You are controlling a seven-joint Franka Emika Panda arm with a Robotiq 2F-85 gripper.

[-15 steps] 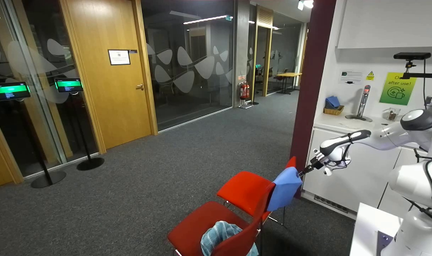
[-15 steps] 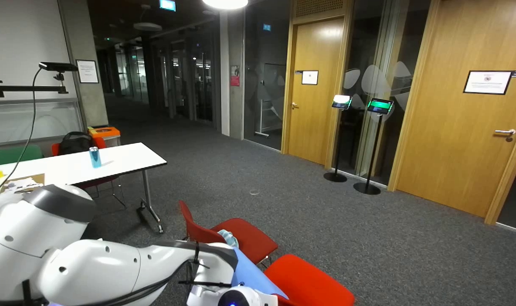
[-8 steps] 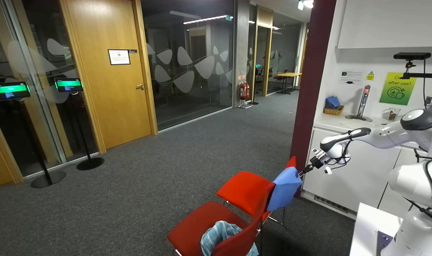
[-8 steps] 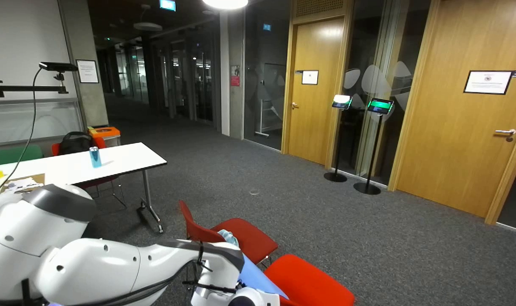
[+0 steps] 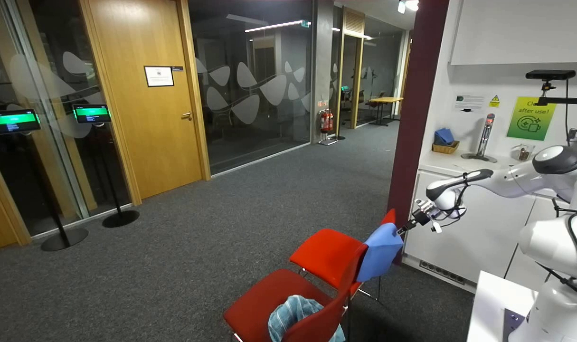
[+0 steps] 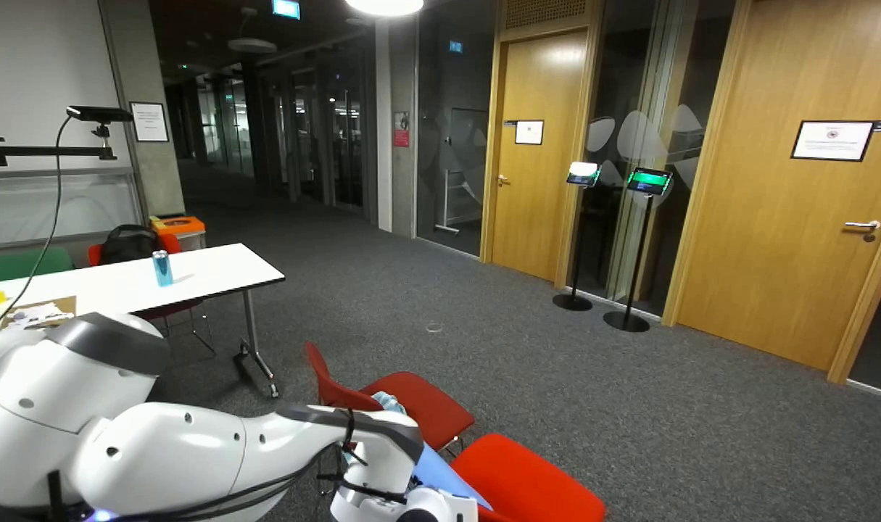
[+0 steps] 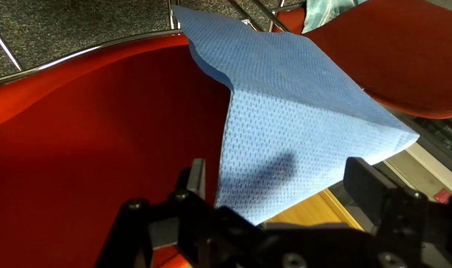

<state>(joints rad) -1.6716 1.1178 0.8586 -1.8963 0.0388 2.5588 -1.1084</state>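
from where i stand, the white robot arm [image 6: 172, 460] has just shifted a little, bringing no grip with it: the hand [image 7: 276, 160] is poised at the blue cloth [image 5: 381, 251], and i take the move as a small correction of aim. the hand is spread wide, its 2 fingers [image 7: 196, 178] well apart and holding nothing; in the wrist view part of the cloth shows between them with a dark shadow on it, though i cannot tell whether either finger touches it. the cloth hangs over the backrest of the bright red chair [image 5: 327, 254], a creased fold jutting toward the hand. compared with 1 second ago, the arm reaches slightly further toward the chairs, while the cloth and the darker red chair [image 5: 269, 292], with a striped blue towel [image 5: 288, 311] bundled on its seat, look unchanged.
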